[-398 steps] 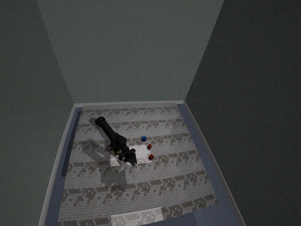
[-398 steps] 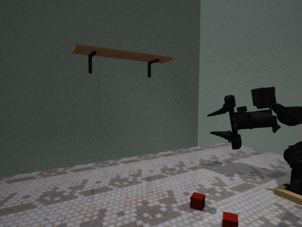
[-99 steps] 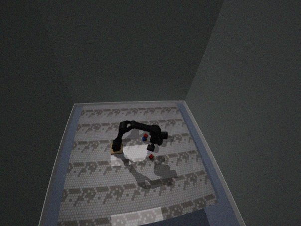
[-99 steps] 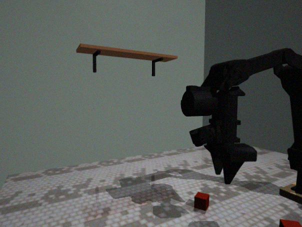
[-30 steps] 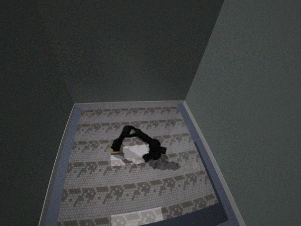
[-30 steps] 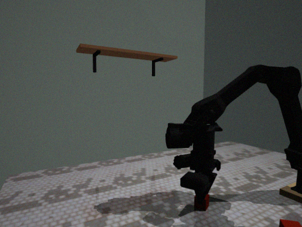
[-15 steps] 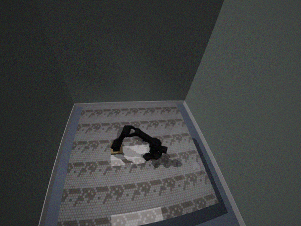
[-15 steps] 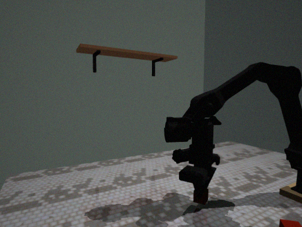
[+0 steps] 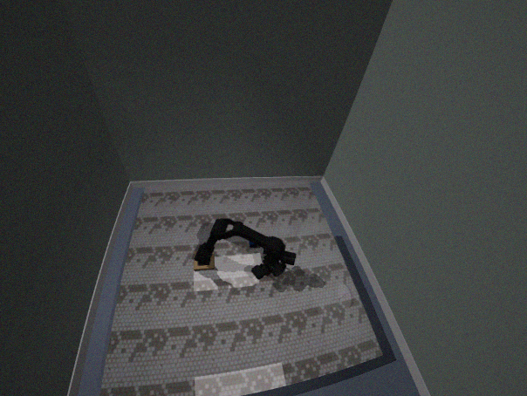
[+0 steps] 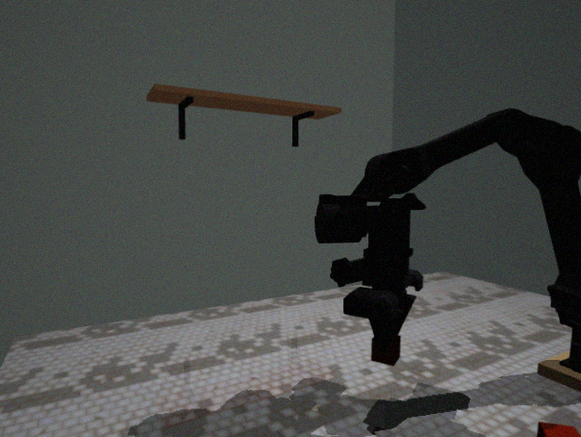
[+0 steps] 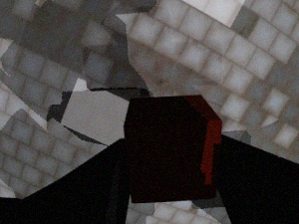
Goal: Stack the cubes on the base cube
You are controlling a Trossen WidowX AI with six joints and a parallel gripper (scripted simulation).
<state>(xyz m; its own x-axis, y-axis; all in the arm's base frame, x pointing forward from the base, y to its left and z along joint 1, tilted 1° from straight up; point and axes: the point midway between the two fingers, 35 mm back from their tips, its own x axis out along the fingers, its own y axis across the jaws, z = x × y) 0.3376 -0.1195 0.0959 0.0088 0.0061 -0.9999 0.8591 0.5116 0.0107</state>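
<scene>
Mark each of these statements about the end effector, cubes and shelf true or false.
1. The end effector is shut on a red cube. True.
2. That cube rests on the patterned surface. False: it is held above it.
3. Another red cube shows at the bottom edge of the exterior view. True.
4. The wall shelf has three brackets. False: it has two.
5. Something blue shows beside the arm from the top. False.
</scene>
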